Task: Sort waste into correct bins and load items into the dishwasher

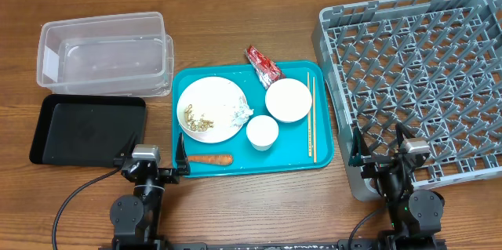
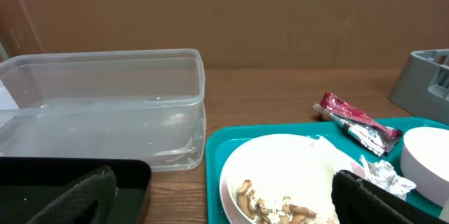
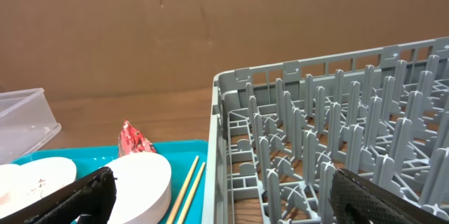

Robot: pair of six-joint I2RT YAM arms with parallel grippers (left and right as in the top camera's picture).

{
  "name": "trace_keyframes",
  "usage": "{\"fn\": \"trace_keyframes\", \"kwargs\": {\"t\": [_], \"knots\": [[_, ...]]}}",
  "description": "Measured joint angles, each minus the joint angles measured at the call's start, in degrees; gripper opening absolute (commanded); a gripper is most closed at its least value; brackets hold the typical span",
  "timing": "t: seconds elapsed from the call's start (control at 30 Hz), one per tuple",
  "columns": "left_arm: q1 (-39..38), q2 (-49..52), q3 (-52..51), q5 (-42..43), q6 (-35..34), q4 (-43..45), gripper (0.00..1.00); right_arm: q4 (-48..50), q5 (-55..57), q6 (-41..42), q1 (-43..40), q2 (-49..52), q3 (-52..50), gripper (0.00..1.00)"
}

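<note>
On the teal tray [image 1: 292, 157] a white plate [image 1: 216, 97] holds pale food scraps [image 1: 198, 121] and a crumpled tissue [image 1: 241, 110]. An orange carrot [image 1: 212, 158], a small white cup [image 1: 262, 132], a white bowl [image 1: 289, 99], wooden chopsticks [image 1: 311, 117] and a red wrapper [image 1: 263, 64] lie beside it. The clear tub [image 1: 106, 54] and black tray [image 1: 86, 130] sit left. The grey dish rack [image 1: 416, 77] stands right. My left gripper [image 1: 154, 160] is open before the tray's near left corner. My right gripper [image 1: 382, 156] is open at the rack's near left corner. Neither holds anything.
A brown cardboard wall [image 2: 224, 13] closes off the far side of the wooden table [image 1: 259, 211]. Cables [image 1: 74, 199] trail from both arm bases along the near edge.
</note>
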Motion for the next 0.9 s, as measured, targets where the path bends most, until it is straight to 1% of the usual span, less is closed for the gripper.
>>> {"fn": "trace_keyframes", "kwargs": {"t": [0.3, 0.47, 0.67, 0.8, 0.9], "knots": [[0.0, 0.0, 0.0, -1.2, -0.3, -0.1, 1.00, 0.8, 3.1, -0.2, 0.0, 0.0, 0.0, 1.00], [0.0, 0.0, 0.0, -1.4, -5.0, -0.1, 1.00, 0.0, 3.0, -0.1, 0.0, 0.0, 0.0, 1.00], [0.0, 0.0, 0.3, -1.4, -7.6, -0.7, 1.00, -0.1, 2.3, 4.6, 0.0, 0.0, 0.0, 1.00], [0.0, 1.3, 3.4, -1.4, -8.0, -2.0, 1.00, -0.5, 2.4, 6.1, 0.0, 0.3, 2.1, 1.00], [0.0, 5.7, 7.9, -1.4, -8.2, -2.2, 1.00, -0.6, 2.3, 6.6, 0.0, 2.4, 6.1, 1.00]]}}
